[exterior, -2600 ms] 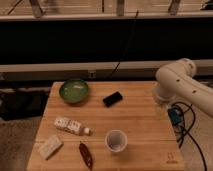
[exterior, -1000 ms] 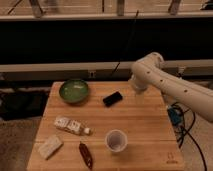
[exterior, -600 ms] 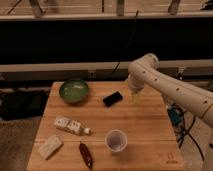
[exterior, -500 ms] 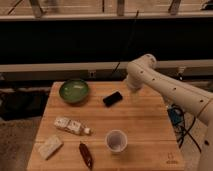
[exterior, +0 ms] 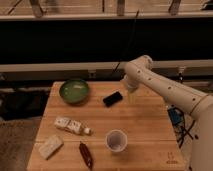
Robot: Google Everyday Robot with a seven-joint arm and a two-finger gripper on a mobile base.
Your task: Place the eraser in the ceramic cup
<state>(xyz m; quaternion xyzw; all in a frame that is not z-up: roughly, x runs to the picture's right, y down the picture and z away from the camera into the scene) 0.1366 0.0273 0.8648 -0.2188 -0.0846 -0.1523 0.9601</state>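
Note:
The eraser (exterior: 113, 98), a small flat black block, lies on the wooden table (exterior: 145, 125) just right of the green bowl. The ceramic cup (exterior: 116, 140), white and upright, stands near the table's front edge, well in front of the eraser. My white arm reaches in from the right and bends down over the back of the table. Its gripper (exterior: 131, 94) hangs just right of the eraser, a little above the tabletop, open with nothing in it and apart from the eraser.
A green bowl (exterior: 75, 91) sits at the back left. A small white bottle (exterior: 70, 125), a pale beige sponge block (exterior: 51, 146) and a dark red pepper-like item (exterior: 86, 154) lie at the front left. Cables and a blue part (exterior: 173, 116) hang beside the table's right edge.
My arm has swung left from the table's right side, bringing the gripper close to the eraser's right end. The objects on the table have not moved.

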